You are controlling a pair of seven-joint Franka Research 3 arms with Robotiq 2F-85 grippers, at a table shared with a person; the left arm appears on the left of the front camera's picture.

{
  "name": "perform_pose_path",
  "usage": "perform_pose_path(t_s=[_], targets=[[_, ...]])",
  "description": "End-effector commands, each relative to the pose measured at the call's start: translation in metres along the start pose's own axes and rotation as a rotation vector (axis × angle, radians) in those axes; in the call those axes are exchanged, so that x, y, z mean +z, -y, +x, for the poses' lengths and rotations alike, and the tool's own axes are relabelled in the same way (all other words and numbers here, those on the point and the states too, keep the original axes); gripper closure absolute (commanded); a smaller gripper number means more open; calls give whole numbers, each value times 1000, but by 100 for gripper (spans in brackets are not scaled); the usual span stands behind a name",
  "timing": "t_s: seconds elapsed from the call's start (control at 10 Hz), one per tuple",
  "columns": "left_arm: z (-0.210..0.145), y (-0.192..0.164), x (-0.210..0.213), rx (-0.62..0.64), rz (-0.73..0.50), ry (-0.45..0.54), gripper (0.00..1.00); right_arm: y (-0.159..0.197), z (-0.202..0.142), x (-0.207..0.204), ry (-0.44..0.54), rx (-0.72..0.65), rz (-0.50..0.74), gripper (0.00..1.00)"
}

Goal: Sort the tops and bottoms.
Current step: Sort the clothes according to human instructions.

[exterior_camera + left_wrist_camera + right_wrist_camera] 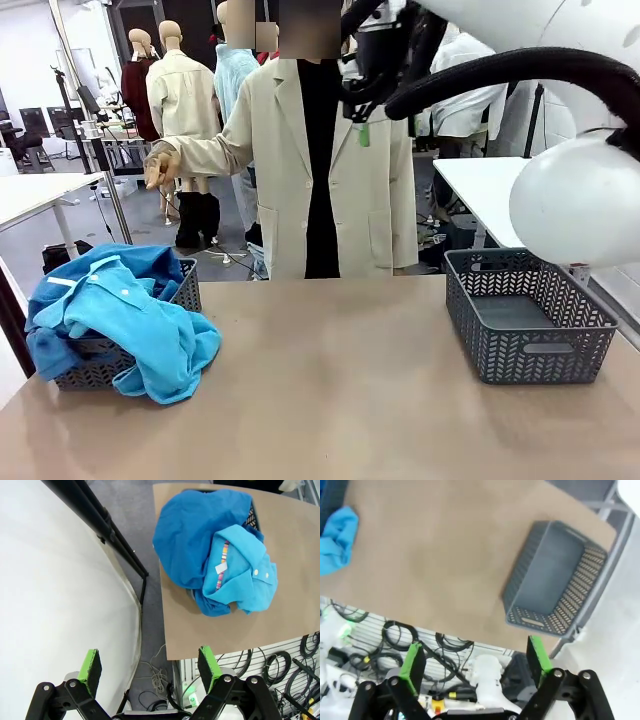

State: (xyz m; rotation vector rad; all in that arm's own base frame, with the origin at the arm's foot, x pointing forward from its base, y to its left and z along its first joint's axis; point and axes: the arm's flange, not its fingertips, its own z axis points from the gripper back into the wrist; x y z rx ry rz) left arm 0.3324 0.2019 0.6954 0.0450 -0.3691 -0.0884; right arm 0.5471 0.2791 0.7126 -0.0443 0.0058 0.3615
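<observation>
Tops: two soft blue shirts, a royal blue shirt (pixel 60 300) and a sky blue polo (pixel 140 325), piled together at the left edge of the tabletop (pixel 330 400).
Royal blue shirt: lies underneath, bunched over the left basket (pixel 185 285); in the left wrist view it covers most of that basket.
Sky blue polo: lies on top, small white buttons along its placket, a striped band inside the collar; its lower part spills over the basket's front rim onto the bare tabletop.
Left basket: dark grey, lattice walls, near the far left corner of the tabletop, mostly hidden by the shirts.
Right basket (pixel 530 320): same grey lattice kind, at the right edge of the tabletop, nothing inside.
Left gripper (pixel 150 667): jaws spread wide, green pads well apart, nothing between them; it hangs high, off the tabletop's edge, with the shirts farther ahead.
Right gripper (pixel 477 657): released, pads wide apart, holding nothing; high above the near edge, the right basket ahead of it.
Person (pixel 320 170): stands at the far edge in a beige coat, one hand (pixel 160 165) raised to the side, away from the tabletop.
</observation>
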Motion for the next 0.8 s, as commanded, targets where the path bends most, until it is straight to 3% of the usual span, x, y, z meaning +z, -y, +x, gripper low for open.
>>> perform_pose_path(t_s=[0.0,0.7], targets=[[1,-1,-5,-7,-4,-10,0,-22,1,-4,-3,48,3,0],[1,-1,-5,-7,-4,-10,0,-22,1,-4,-3,48,3,0]])
